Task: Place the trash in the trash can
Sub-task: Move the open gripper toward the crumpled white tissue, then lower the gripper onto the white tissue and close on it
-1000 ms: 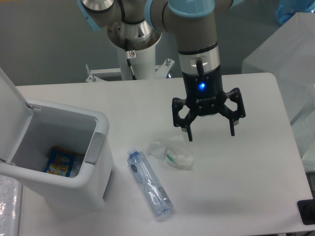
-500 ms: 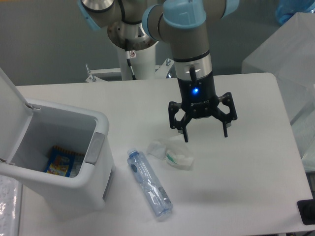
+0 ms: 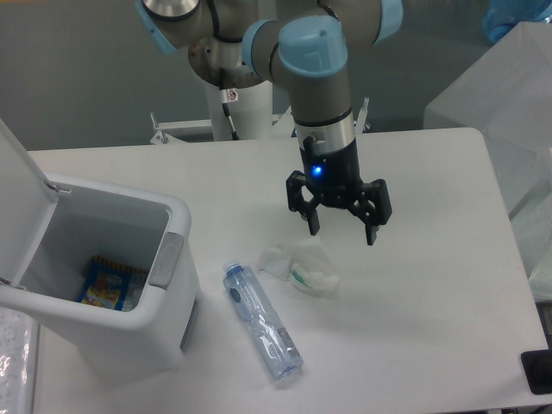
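A crumpled white wrapper [image 3: 302, 268] with a small green mark lies on the white table near the middle. Left of it and nearer the front edge, a clear bluish plastic bottle [image 3: 261, 321] lies on its side. My gripper [image 3: 341, 231] hangs open well above and slightly right of the wrapper, holding nothing between its black fingers. The white trash can [image 3: 121, 302] stands at the left with its lid flipped up, and a colourful packet lies inside it.
A translucent box [image 3: 500, 95] stands at the far right beyond the table edge. A small black object [image 3: 538, 371] sits at the front right corner. The arm's white base post [image 3: 237, 103] rises behind the table.
The gripper has moved left and down towards the table, and has rotated a little, staying open. The wrapper, bottle and trash can have not moved.
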You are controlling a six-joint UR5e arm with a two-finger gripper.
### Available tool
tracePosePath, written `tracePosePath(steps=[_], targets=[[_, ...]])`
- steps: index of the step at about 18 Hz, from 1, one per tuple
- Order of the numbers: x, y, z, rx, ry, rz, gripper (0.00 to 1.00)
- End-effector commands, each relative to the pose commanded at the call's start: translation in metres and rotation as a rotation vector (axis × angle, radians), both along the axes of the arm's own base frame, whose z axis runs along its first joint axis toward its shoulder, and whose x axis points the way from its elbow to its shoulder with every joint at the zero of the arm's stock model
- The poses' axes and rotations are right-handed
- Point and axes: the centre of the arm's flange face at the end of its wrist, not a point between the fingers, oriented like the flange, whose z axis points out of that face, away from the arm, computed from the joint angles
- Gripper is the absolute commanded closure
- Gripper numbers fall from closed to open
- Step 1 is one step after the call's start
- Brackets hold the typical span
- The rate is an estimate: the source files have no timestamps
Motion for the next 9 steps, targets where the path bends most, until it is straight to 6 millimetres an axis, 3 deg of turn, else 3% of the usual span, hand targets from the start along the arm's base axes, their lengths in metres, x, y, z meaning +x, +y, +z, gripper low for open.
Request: tracePosePath(steps=[6, 9], targets=[[0.0, -0.016, -0.03, -0.174, 0.034, -0.232, 0.0], [-0.003, -0.021, -0.033, -0.258, 0.005, -0.348, 0.0]])
